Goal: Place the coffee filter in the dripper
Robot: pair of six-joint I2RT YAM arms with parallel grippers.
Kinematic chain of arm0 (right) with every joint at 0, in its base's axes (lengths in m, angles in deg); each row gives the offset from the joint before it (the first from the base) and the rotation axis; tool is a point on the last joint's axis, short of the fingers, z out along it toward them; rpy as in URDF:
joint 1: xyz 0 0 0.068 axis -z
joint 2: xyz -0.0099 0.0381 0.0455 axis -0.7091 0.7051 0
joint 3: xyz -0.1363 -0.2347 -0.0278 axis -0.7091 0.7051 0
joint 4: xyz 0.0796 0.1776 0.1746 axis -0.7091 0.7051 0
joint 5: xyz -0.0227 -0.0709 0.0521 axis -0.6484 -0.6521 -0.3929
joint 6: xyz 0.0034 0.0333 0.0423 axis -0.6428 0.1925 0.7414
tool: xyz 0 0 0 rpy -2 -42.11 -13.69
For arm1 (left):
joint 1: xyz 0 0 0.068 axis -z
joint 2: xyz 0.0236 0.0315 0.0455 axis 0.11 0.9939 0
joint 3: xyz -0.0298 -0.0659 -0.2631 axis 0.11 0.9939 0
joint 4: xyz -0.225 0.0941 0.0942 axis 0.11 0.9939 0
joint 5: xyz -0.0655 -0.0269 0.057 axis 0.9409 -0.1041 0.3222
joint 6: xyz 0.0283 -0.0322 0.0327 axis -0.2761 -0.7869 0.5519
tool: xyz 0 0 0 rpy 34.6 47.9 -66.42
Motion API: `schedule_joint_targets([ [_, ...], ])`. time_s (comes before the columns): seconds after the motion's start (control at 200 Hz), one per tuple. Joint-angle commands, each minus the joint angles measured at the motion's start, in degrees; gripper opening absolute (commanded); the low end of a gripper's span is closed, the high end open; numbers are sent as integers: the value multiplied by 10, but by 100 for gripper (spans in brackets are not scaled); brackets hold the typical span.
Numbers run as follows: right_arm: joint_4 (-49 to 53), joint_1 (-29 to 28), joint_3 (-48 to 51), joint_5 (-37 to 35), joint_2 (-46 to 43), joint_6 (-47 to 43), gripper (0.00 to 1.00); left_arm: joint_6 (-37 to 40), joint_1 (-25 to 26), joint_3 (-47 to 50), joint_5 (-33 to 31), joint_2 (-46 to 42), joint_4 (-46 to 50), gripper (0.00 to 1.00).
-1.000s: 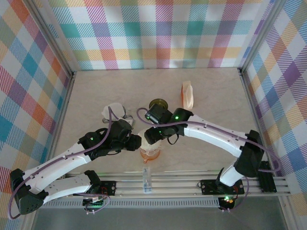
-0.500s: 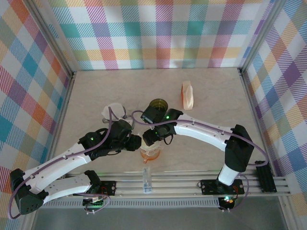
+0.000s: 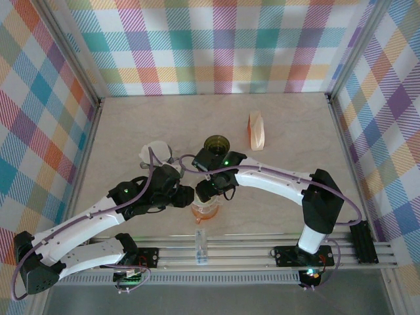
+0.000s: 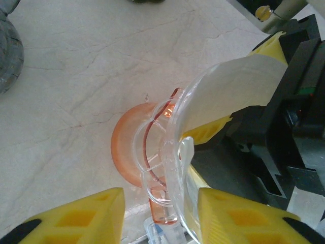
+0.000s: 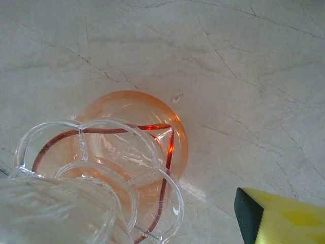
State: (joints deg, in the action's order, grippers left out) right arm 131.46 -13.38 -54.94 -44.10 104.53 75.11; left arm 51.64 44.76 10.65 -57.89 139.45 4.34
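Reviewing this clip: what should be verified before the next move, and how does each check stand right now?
1. Dripper sits on the orange base: ok.
2. Coffee filter is at the dripper's mouth: ok.
3. Filter fully seated inside the dripper: cannot tell.
4. Right gripper free of the filter: cannot tell.
5. Left gripper has its fingers apart on either side of the dripper: ok.
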Motion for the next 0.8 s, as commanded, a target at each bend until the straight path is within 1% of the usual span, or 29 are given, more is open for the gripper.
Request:
schedule_joint_targets([
  [0.0, -18, 2, 18, -4, 8, 12, 76, -9, -8, 17, -10, -31, -8, 50],
  [0.105, -20, 1, 20, -4, 6, 14, 76, -11, -9, 26, -20, -51, -22, 57],
  [0.27, -21, 2, 19, -5, 7, 15, 76, -13, -14, 33, -22, -50, -45, 62],
  [0.38, -21, 1, 19, -5, 4, 15, 76, -13, -16, 33, -22, -43, -57, 68],
  [0.44, -21, 2, 19, -4, 4, 15, 76, -14, -17, 33, -27, -36, -59, 69],
  [0.475, -21, 1, 19, -5, 3, 15, 76, -15, -18, 31, -31, -31, -56, 67],
  [0.54, -21, 2, 20, -4, 2, 15, 76, -17, -21, 30, -36, -22, -52, 61],
  [0.68, -21, 2, 21, -4, 1, 16, 76, -18, -23, 31, -35, -16, -45, 45],
  [0.795, -21, 1, 21, -4, 0, 16, 76, -17, -24, 34, -28, -16, -41, 40],
])
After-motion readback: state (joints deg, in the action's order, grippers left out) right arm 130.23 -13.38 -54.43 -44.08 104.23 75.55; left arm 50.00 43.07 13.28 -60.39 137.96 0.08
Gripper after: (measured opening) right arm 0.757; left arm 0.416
